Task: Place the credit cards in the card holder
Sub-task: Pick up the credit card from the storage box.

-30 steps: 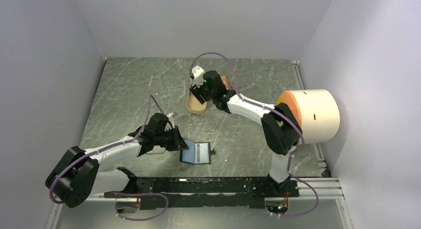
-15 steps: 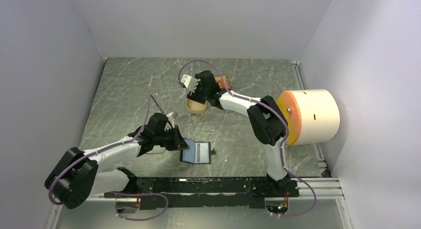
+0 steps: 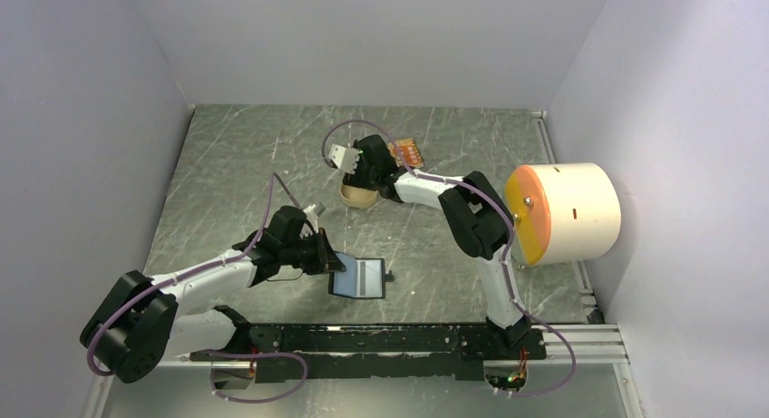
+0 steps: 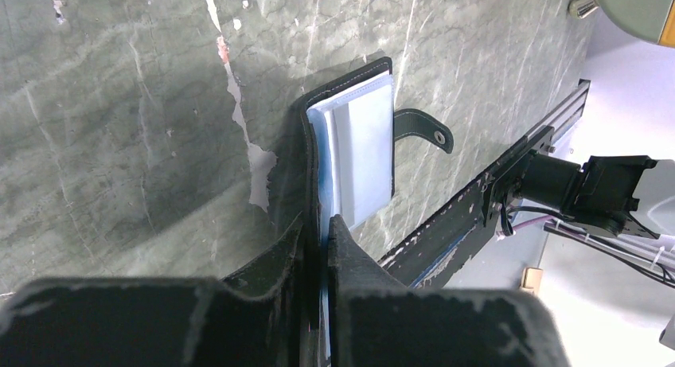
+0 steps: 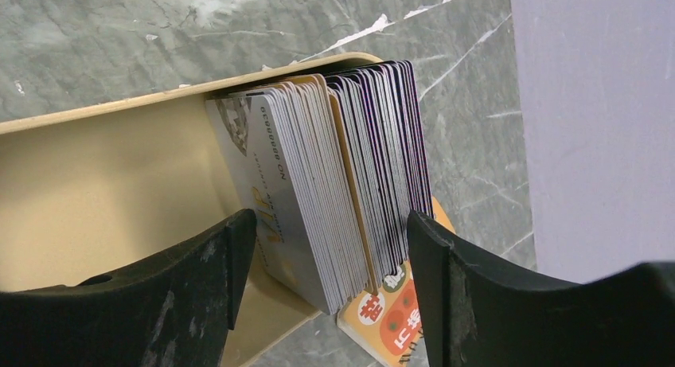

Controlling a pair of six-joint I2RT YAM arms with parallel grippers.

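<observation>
The black card holder (image 3: 360, 278) lies open near the table's front edge, its pale blue lining up and its snap tab (image 4: 422, 128) sticking out. My left gripper (image 4: 318, 224) is shut on the left cover of the card holder (image 4: 354, 144), holding that flap upright. The credit cards (image 5: 334, 184), a thick stack of grey-white, tan and purple-edged ones, stand on edge at one end of a tan tin (image 5: 111, 184). My right gripper (image 5: 330, 224) is open, one finger on each side of the stack and apart from it. From above, the right gripper (image 3: 361, 178) hangs over the tin (image 3: 357, 198).
An orange printed pad (image 5: 398, 319) lies on the table just beyond the tin, also seen from above as the orange pad (image 3: 405, 150). A large cream cylinder with an orange face (image 3: 567, 211) sits at the right edge. Grey walls close in three sides.
The right arm has swung left and turned its wrist over the tin, and its jaws have widened a little. The left arm and the card holder have not moved.
</observation>
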